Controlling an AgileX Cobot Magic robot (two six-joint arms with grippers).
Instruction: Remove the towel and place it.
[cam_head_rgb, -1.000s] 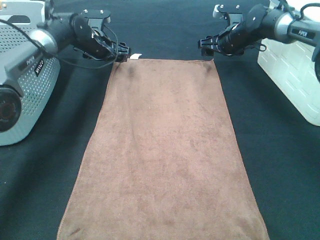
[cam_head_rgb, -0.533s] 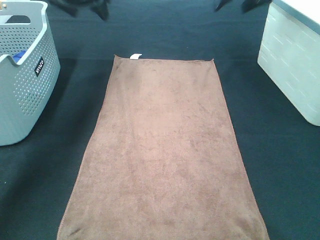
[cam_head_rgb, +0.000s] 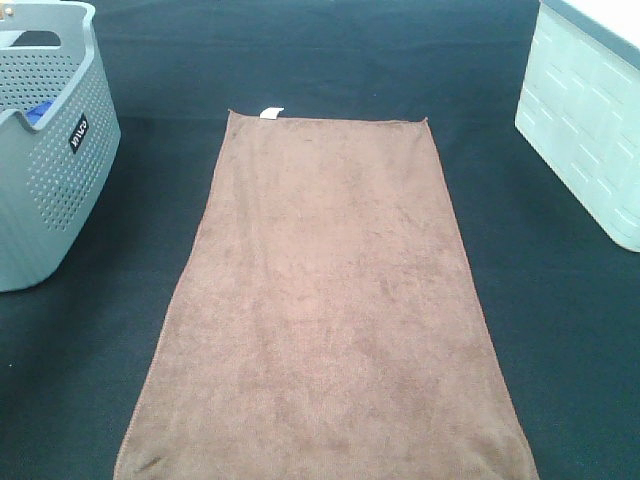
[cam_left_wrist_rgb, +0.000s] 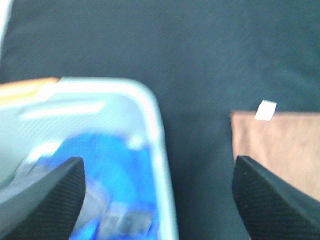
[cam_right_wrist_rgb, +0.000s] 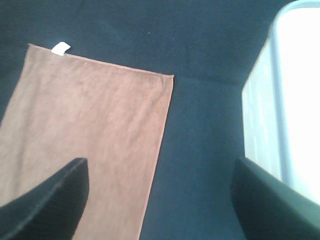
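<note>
The towel (cam_head_rgb: 325, 300) lies flat on the dark counter (cam_head_rgb: 330, 60), between a grey basket (cam_head_rgb: 50, 150) and a white bin (cam_head_rgb: 590, 120). Both the left gripper (cam_left_wrist_rgb: 160, 200) and the right gripper (cam_right_wrist_rgb: 160, 200) are wide apart and hold nothing.

towel (cam_head_rgb: 325, 300) centre on table (cam_head_rgb: 330, 60) | basket (cam_head_rgb: 50, 170) left | bin (cam_head_rgb: 590, 120) right

Small black label on grey basket (cam_head_rgb: 50, 160), lettering too small to read.
</note>
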